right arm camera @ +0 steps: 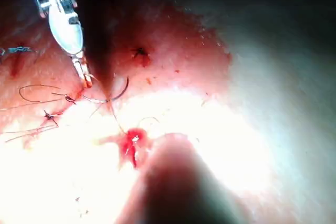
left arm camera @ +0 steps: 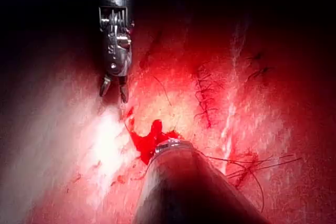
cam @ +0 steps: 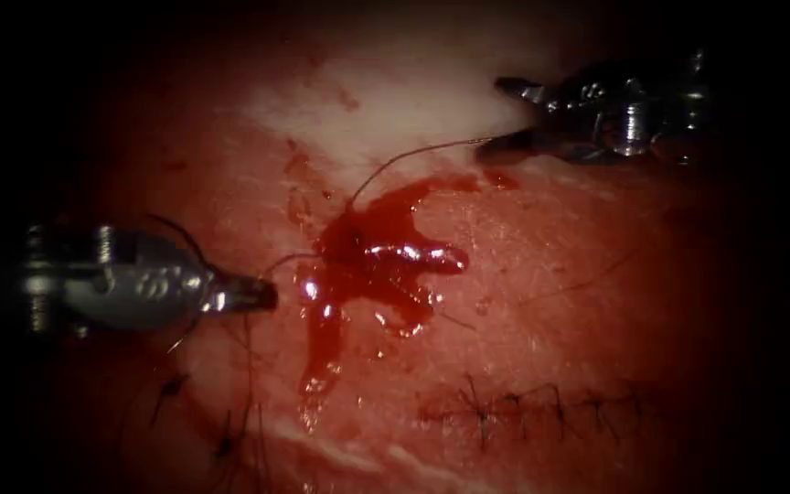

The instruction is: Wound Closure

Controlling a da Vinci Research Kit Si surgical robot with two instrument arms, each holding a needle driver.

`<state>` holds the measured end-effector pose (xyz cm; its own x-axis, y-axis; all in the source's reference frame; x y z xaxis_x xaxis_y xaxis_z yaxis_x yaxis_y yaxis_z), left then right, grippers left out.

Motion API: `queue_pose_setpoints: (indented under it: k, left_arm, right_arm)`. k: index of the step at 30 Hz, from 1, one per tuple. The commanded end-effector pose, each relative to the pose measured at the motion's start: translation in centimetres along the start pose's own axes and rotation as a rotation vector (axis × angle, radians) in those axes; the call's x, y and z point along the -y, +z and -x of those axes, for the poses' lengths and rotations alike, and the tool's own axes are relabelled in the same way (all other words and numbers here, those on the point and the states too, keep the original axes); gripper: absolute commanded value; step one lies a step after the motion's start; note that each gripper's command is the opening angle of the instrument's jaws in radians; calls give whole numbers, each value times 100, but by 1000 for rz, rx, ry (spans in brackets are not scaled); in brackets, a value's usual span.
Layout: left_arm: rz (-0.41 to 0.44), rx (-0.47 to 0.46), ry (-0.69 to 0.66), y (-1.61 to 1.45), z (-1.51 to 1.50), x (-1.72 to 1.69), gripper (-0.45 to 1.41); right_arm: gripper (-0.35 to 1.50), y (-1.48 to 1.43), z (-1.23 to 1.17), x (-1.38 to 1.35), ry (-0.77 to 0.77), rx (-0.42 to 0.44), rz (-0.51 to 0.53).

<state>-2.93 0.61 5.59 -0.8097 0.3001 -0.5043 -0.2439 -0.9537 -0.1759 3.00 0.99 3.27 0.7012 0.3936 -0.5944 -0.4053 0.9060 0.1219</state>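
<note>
Two tools: left tool (cam: 262,295) jaws closed, needle (right arm camera: 123,89) just off tip (grasp unclear); right tool (cam: 497,115) jaws apart, near thread (cam: 404,155).

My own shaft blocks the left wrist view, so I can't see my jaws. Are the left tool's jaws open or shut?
Observer: The endoscope view shows the left tool with its jaws closed, left of the red fluid. I can't tell what they grip.
Operator: Where's the needle?
Observer: In the right wrist view, a dark curve that looks like the needle lies by the tissue just beyond that tool's tip. Whether it is held, or in the tissue, is unclear.
Operator: Any thread near the right tool?
Observer: Yes, a thread arcs from the fluid up to the right tool's lower jaw, and the jaws are open.
</note>
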Motion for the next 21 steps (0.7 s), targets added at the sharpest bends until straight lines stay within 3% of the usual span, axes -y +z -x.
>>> queue_pose_setpoints:
  k: [1,8,11,15,21]
  left_arm:
    - [0,2,2,11,0,0,-45]
    - [-33,27,28,19,9,17,-45]
    - [-36,41,39,18,8,9,-45]
    - [-29,42,54,14,-2,0,-45]
    - [-21,44,80,10,-16,-3,-45]
  right_arm:
    - [146,3,-2,11,14,-12,-14]
    - [146,-20,-12,26,94,-93,-80]
    - [146,-34,-20,62,123,-129,-220]
    - [146,-59,-40,91,115,-140,-278]
    - [146,-118,-71,79,144,-184,-331]
